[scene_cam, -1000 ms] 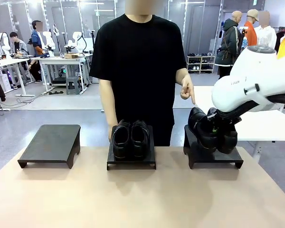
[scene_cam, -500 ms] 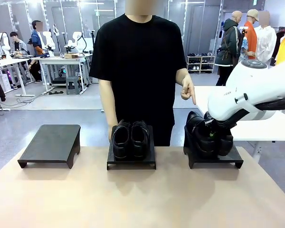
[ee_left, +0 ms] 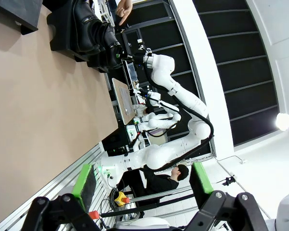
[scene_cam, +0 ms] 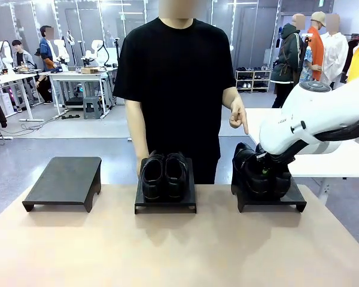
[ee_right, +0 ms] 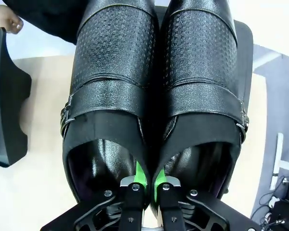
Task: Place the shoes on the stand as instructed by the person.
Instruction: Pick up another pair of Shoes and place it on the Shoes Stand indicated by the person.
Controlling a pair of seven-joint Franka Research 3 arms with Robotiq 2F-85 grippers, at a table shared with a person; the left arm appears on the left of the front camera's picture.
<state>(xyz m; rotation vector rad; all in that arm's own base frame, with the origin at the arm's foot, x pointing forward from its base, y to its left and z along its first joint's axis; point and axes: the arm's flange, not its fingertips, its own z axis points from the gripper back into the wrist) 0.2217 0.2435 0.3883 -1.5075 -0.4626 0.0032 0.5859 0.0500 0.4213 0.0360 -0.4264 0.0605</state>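
While the right gripper holds the second pair of shoes on the right stand, the person points there; another pair sits on the middle stand, and the left stand is bare. From the left wrist, the left gripper has its fingers wide apart. From the right wrist, the fingers are clamped on the touching inner walls of both shoes; if they release unevenly, one shoe may tip off the stand.

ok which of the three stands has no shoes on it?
The left stand. The middle stand holds one pair; the right stand holds the pair the right gripper grips.
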